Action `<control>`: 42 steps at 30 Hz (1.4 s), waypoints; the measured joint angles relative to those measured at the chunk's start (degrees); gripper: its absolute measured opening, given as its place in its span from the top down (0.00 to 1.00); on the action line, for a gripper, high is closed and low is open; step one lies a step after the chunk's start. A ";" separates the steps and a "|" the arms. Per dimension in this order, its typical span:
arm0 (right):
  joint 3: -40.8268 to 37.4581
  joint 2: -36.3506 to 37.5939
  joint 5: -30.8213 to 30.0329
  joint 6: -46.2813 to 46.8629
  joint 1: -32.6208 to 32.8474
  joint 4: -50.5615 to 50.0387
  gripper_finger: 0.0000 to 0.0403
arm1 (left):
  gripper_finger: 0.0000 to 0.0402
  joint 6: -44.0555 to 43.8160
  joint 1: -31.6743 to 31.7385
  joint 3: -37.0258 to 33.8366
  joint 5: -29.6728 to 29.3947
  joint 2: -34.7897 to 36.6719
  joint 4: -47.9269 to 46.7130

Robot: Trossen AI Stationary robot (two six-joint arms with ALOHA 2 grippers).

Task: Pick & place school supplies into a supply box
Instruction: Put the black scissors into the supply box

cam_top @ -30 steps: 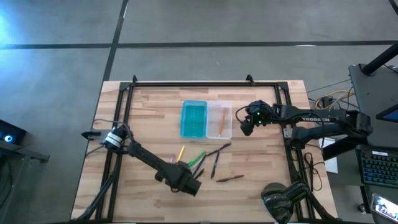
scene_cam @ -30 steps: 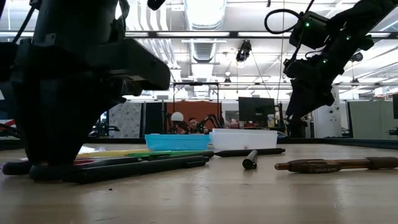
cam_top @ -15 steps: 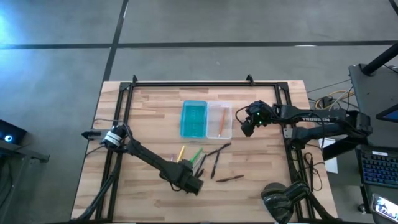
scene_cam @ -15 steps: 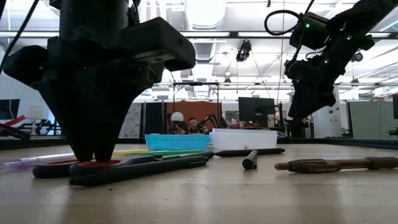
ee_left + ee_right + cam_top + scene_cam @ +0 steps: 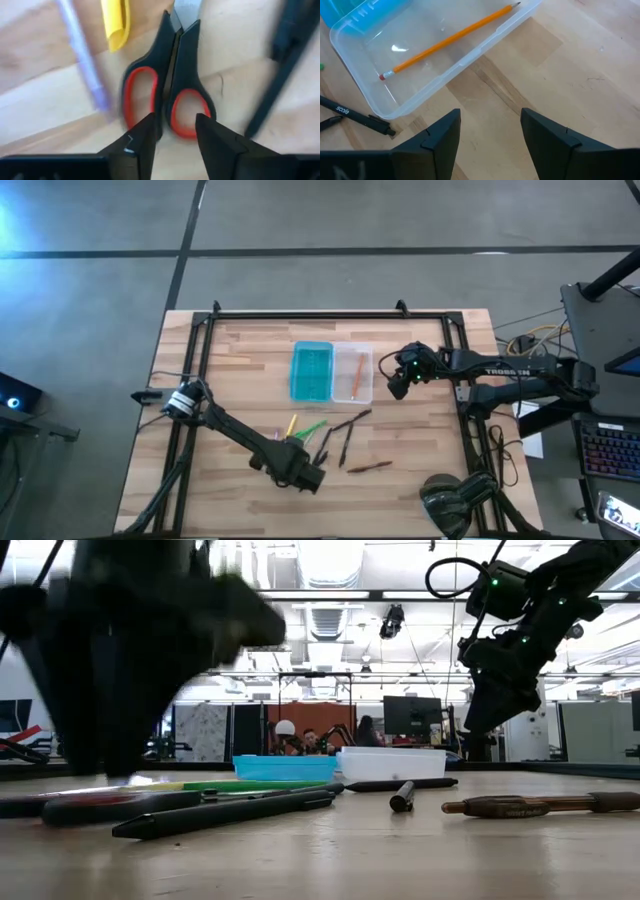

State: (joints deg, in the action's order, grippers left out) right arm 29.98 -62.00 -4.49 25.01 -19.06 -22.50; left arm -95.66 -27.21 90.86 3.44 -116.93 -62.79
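My left gripper [image 5: 172, 142] hangs with fingers parted, holding nothing, just above one pair of red-handled scissors [image 5: 167, 82] on the table. Mid-table, the supply box [image 5: 331, 372] lies open: teal half empty, clear half holding one orange pencil [image 5: 449, 39]. My right gripper [image 5: 490, 135] hovers beside it, fingers apart and empty.

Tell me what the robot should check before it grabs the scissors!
1. Left gripper open: ok, its fingers are apart.
2. Scissors lined up: ok, the handles lie just ahead of the fingers.
3. Scissors closed and flat on the table: ok.
4. Nothing crowding them: not ok, a purple pen and a yellow marker lie close by.
5. Box open with room: ok, only an orange pencil in the clear half.
6. Right gripper out of the way: ok, it hangs beside the box.
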 joint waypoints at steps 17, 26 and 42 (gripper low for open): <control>-1.76 -0.02 -0.15 -0.17 -0.10 0.26 0.50 | 0.59 3.64 0.09 -1.97 -0.37 -0.34 1.96; -2.03 -0.04 -0.13 -0.19 -0.11 0.00 0.50 | 0.59 3.50 0.12 -6.57 0.60 -0.33 6.03; -2.03 -0.04 -0.13 -0.17 -0.12 -0.03 0.50 | 0.80 5.97 0.87 -11.60 2.25 -0.08 10.88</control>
State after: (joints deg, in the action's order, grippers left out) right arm 27.94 -62.04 -4.62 24.84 -19.18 -22.53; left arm -89.69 -26.34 79.25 5.69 -117.01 -51.91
